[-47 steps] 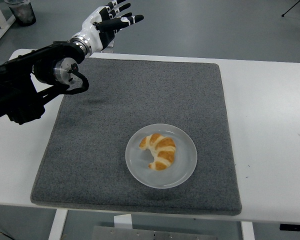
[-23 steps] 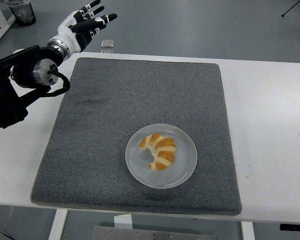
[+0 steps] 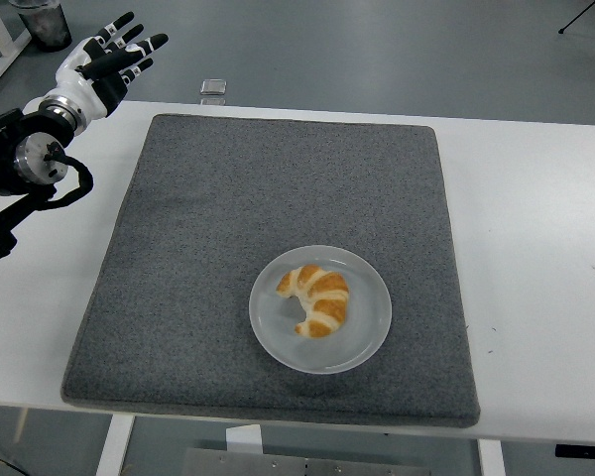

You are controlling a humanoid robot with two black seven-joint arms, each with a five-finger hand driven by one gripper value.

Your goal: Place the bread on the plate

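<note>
Left hand (image 3: 104, 61) at far left corner of table (image 3: 535, 248), fingers (image 3: 139, 45) spread wide, holding nothing; bread (image 3: 315, 297) lies on plate (image 3: 367, 332), well apart from fingers, toward the near side of grey mat (image 3: 228, 218).

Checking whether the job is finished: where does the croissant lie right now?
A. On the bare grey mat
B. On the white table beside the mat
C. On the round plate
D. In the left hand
C: the croissant rests on the plate, while the left hand is open, far off at the table's back left.
</note>
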